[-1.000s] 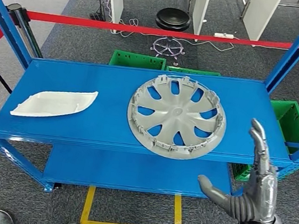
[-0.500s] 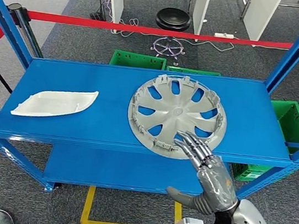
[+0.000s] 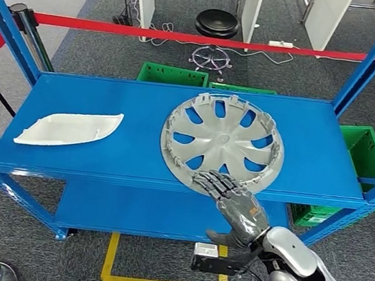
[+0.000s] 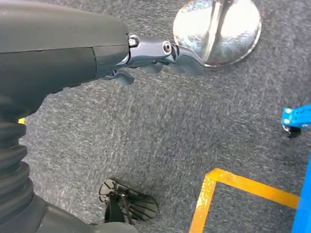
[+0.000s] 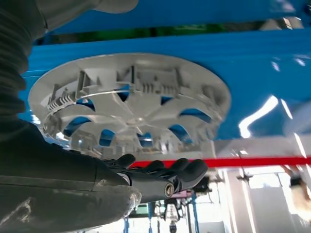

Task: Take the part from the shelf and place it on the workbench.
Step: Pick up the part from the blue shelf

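While my right hand (image 3: 232, 201) has its fingers over the hubcap (image 3: 222, 144) rim, I risk shoving it back across the shelf (image 3: 120, 152).

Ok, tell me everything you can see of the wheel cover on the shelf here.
The wheel cover is a round grey disc, plastic by its look, with curved spokes, openings showing blue between them, and small clips along its rim. It lies flat, inner side up, on the blue shelf, its near edge at the shelf's front. The right hand has its fingers laid over that near rim, thumb below; a full grip is not clear.
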